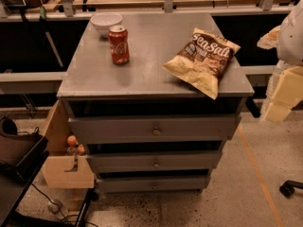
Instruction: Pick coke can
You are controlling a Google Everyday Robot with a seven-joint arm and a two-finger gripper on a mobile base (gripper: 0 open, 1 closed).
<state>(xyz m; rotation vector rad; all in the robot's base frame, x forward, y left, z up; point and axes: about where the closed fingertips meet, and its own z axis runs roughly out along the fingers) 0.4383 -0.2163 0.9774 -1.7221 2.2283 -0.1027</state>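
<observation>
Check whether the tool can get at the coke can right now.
Probably yes: the tool hangs right of the cabinet; the coke can stands upright, open above, though the white bowl sits close behind.

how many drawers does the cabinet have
3 drawers: top drawer, middle drawer, bottom drawer, stacked below the coke can. None looks hidden. The gripper is at the right edge.

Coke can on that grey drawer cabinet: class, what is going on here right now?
Nothing is handling the coke can yet. It stands upright at the back left of the drawer cabinet top, just in front of a white bowl. A sea salt chip bag lies to the right, its corner overhanging the front edge. The gripper is at the right edge.
</observation>
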